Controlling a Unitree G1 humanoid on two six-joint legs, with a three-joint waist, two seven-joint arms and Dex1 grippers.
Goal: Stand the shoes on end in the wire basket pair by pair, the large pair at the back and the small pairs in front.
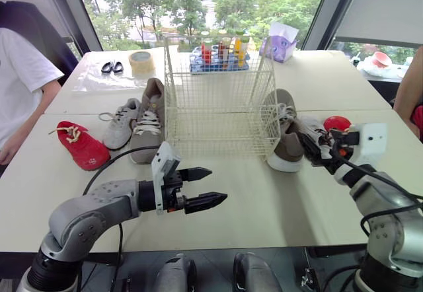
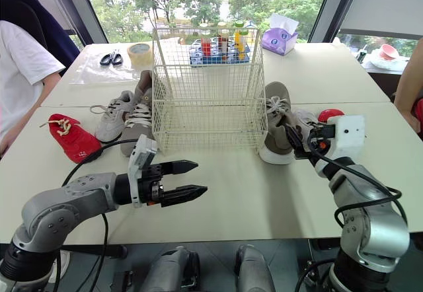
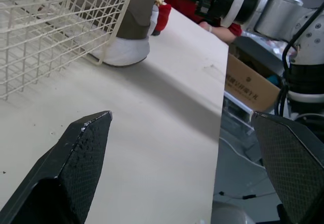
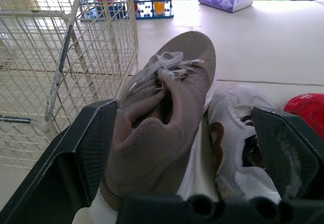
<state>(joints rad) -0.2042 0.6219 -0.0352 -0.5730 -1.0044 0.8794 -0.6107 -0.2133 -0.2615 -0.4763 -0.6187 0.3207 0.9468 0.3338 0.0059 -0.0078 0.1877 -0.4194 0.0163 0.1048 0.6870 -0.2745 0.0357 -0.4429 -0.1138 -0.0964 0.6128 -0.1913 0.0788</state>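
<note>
Your right gripper (image 1: 309, 148) is hovering, fingers apart, at the heel of the taupe shoe (image 1: 287, 137) lying on the white table (image 1: 264, 206), just right of the wire basket (image 1: 218, 107). Your left gripper (image 1: 218, 184) is hanging spread before the basket, windows (image 1: 198, 1) behind.

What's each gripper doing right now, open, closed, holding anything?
Left gripper: open, empty, above the table in front of the wire basket.
Right gripper: open, at the taupe shoe heel, nothing gripped.

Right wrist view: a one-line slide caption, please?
Right gripper, fingers open, faces the large taupe shoe beside the wire basket, a small white shoe alongside.
</note>
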